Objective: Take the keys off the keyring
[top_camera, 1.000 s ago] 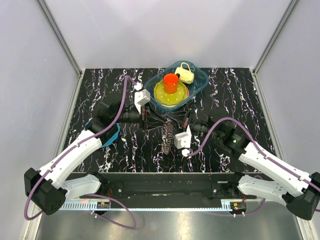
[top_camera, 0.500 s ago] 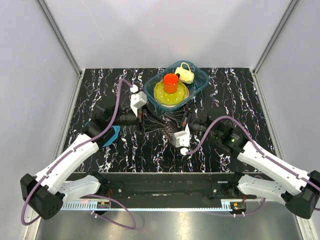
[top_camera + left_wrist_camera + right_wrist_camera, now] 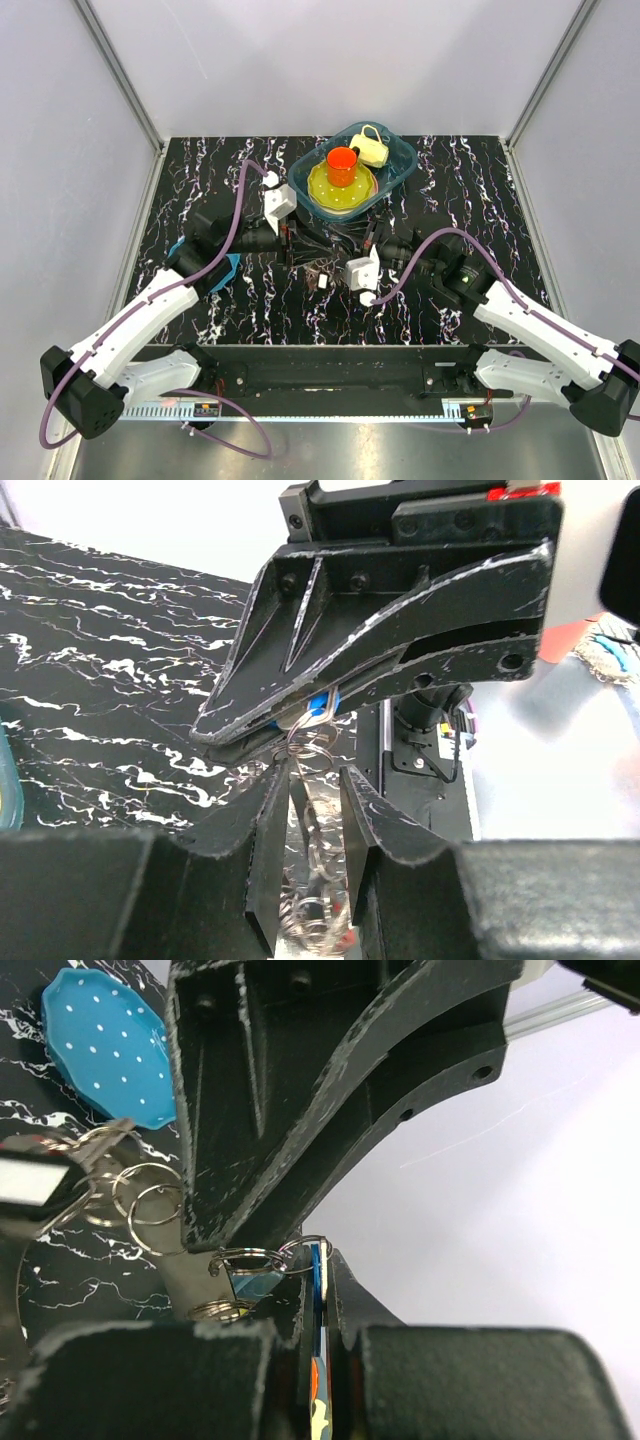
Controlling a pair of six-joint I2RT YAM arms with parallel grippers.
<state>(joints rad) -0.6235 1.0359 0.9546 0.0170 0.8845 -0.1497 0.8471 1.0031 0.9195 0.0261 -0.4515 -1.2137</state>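
The keyring bunch [image 3: 322, 266], thin wire rings with small keys, hangs between my two grippers over the table's middle. My right gripper [image 3: 325, 1260] is shut on a flat blue-edged tag [image 3: 316, 1272] that carries a small ring [image 3: 305, 1248]. My left gripper [image 3: 313, 780] faces it tip to tip, its fingers narrowly apart around a chain of rings [image 3: 318, 880], not gripping it. The right gripper's tip [image 3: 285, 728] and the blue tag [image 3: 322, 705] show just above. More linked rings [image 3: 150, 1200] hang beside the left gripper [image 3: 215, 1245]. In the top view the left gripper [image 3: 305, 243] and right gripper [image 3: 345, 245] nearly touch.
A blue tray [image 3: 398, 165] at the back holds a yellow plate [image 3: 318, 188], an orange cup [image 3: 342, 165] and a small yellow pot [image 3: 372, 148]. A blue dotted disc [image 3: 105, 1045] lies under the left arm [image 3: 226, 268]. A white tag [image 3: 30, 1180] hangs on the bunch.
The key bunch that hung low and spread out below the grippers has drawn up into a short clump between them. Both grippers have shifted slightly left and closer together.
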